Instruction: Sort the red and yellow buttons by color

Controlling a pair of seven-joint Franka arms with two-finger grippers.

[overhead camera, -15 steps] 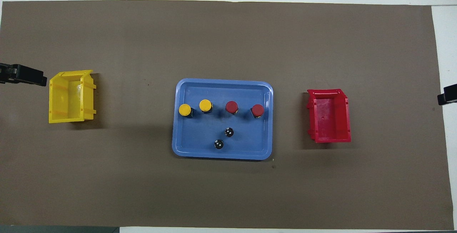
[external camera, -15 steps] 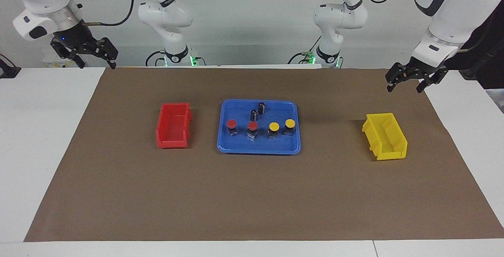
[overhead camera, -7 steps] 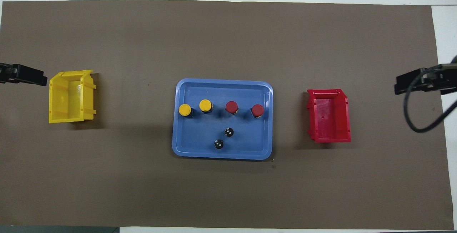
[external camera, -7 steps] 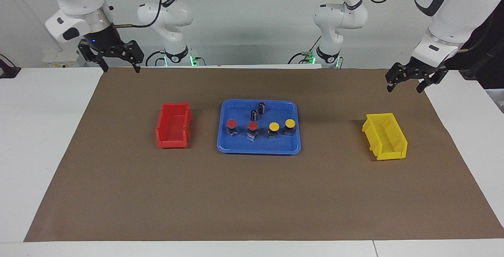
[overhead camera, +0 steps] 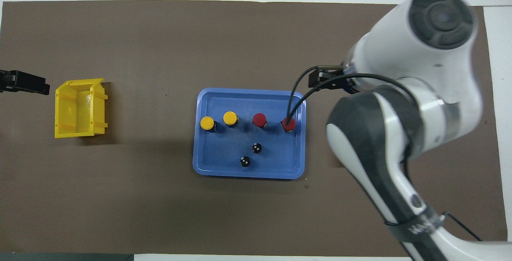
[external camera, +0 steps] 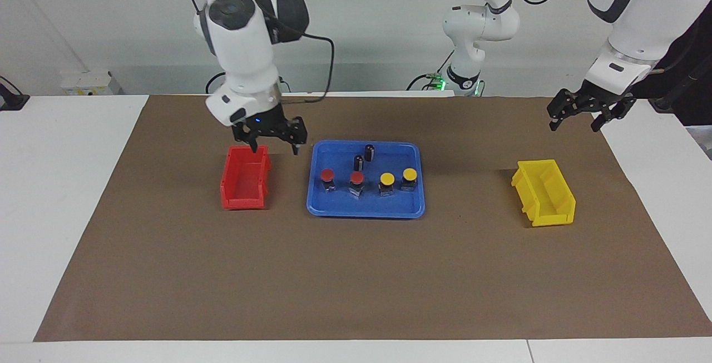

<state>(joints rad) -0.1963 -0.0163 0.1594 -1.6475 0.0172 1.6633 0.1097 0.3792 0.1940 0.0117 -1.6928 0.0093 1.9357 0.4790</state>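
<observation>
Bench with brown mat (external camera: 356,274), white wall.
Right claw (external camera: 273,146) open near red bin (external camera: 245,182); beside it, blue tray (external camera: 364,210) holds red and yellow buttons (external camera: 367,178). Left claw (external camera: 575,120) open, waiting.

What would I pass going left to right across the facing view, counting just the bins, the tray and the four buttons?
Red bin → blue tray, holding red button, red button, yellow button, yellow button → yellow bin.
</observation>
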